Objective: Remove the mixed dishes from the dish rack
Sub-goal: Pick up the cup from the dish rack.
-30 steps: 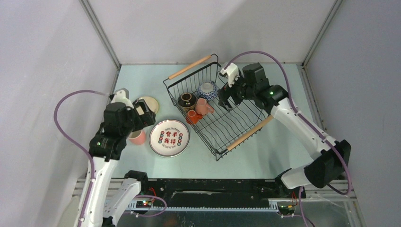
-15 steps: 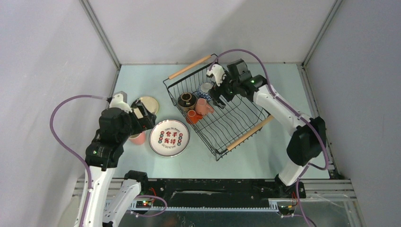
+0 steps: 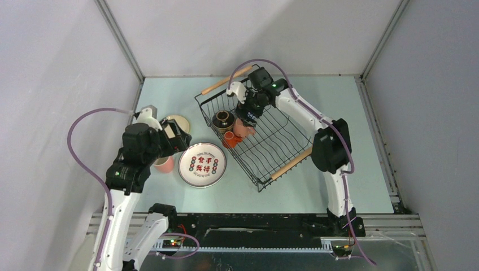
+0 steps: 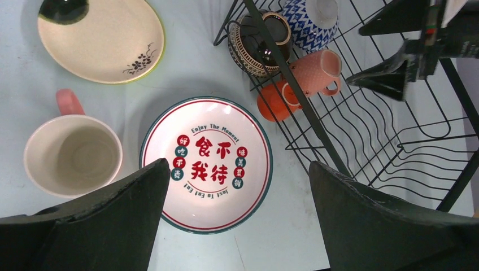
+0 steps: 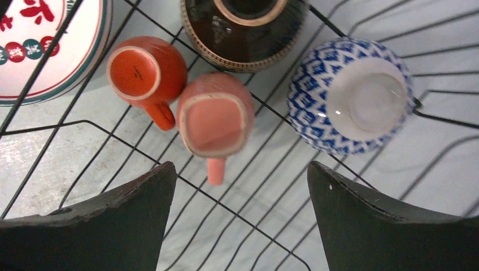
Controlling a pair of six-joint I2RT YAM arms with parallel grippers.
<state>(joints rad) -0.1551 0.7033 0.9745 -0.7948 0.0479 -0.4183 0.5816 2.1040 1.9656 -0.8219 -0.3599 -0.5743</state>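
Hovering at the 9 o'clock side of the table (image 3: 350, 147), left gripper (image 4: 238, 162): fingers spread wide, holding nothing. Below it, already out of the rack: cream-lined mug (image 4: 73, 155), saucer (image 4: 101, 39) at its 12 o'clock, plate (image 4: 206, 165) at its 3 o'clock. All three sit near one another. Risk: little bare ground here, so another piece set down among them may knock a rim.

Dish rack (image 3: 291, 163) lies at 2 o'clock of the plate. Remaining dishes crowd its 9 o'clock corner: dark cup (image 5: 243, 22), orange cup (image 5: 144, 70), pink mug (image 5: 214, 116), blue-patterned bowl (image 5: 350, 96) foot up.

Right gripper (image 5: 242, 166) hangs over them, fingers spread and empty, pink mug roughly between them. Likely the target, judging by alignment.

Risks:
- Orange cup touches the pink mug at its 10 o'clock. A closing finger could wedge between them or shove the cup.
- Bowl at 3 o'clock sits just beside the other finger's path.
- Mug handle points to 6 o'clock over the wires. It could hook on lifting and tug the rack.
- Glazed, rounded wall: an off-centre pinch may squirt the mug out.
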